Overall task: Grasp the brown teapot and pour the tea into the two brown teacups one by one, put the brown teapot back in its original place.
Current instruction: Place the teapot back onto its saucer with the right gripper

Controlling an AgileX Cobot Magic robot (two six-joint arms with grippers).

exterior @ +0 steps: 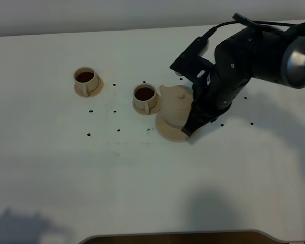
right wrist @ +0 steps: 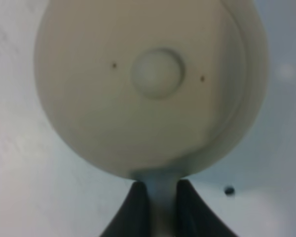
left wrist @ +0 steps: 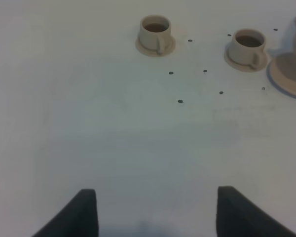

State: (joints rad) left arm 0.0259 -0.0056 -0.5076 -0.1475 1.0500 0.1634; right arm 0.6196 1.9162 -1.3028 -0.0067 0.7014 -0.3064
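No writing shows anywhere. My right pincer [right wrist: 160, 207] pinches the matte, round teapot's [exterior: 177, 104] loop handle, frame centre; my left pincer [left wrist: 153, 212] gapes wide, holding nothing.

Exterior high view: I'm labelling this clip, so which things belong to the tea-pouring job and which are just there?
Job:
teapot, held by right gripper
near cup, tea in it
far cup, tea in it
pot saucer

Just there:
left gripper, open
black dots
table
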